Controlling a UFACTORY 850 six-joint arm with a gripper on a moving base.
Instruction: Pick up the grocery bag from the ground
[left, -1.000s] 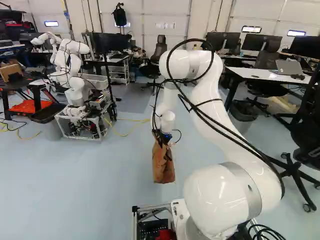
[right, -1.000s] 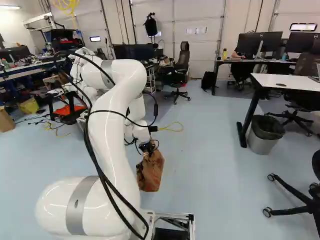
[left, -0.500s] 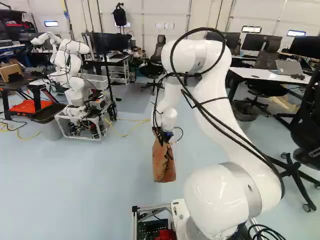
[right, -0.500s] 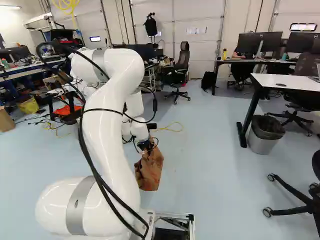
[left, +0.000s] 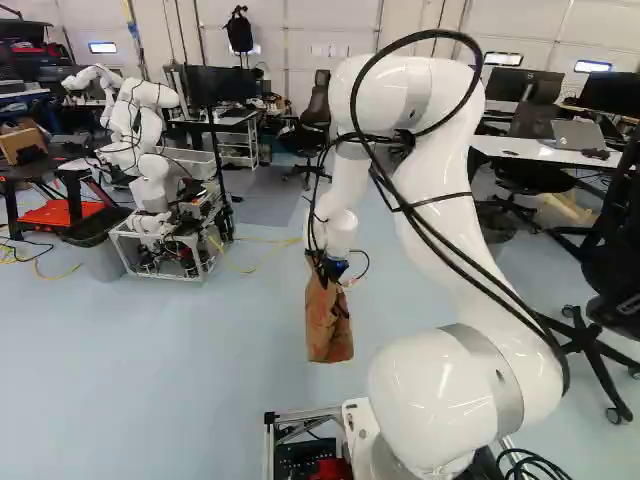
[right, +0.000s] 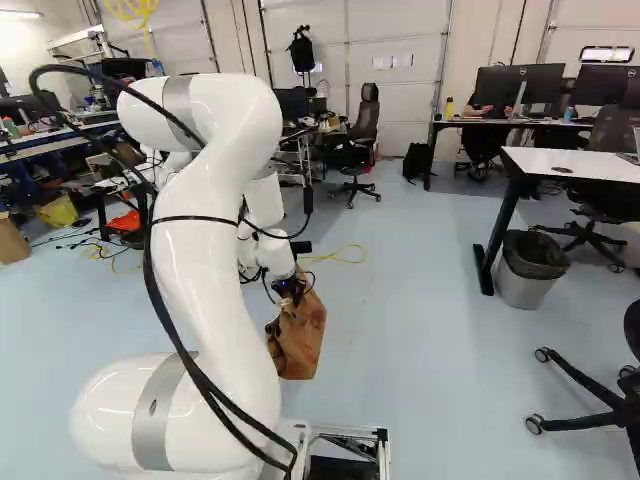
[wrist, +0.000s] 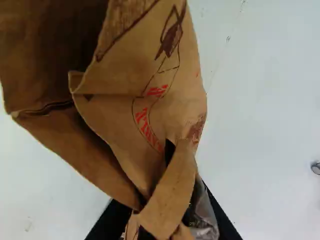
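In the left base view my gripper (left: 328, 270) points down over the brown paper grocery bag (left: 328, 328), its fingers at the bag's top. The right base view has the same bag (right: 298, 338) hanging slightly tilted below the wrist. In the wrist view my gripper (wrist: 162, 225) is shut on the bag's gathered top, with black fingers on both sides of the crumpled paper. Folded paper hides most of the fingertips. The printed side of the bag (wrist: 145, 110) spreads out ahead of them.
Another robot (left: 150, 170) stands on a wheeled frame at the left of the left base view. A desk (right: 570, 165), a waste bin (right: 530, 270) and an office chair's legs (right: 585, 400) are on the right in the right base view. A yellow cable (left: 245, 262) lies on the floor.
My arm's elbow has risen and shifted, rightward in the left base view and leftward in the right one. The bag has moved slightly with the gripper. The base has not moved.
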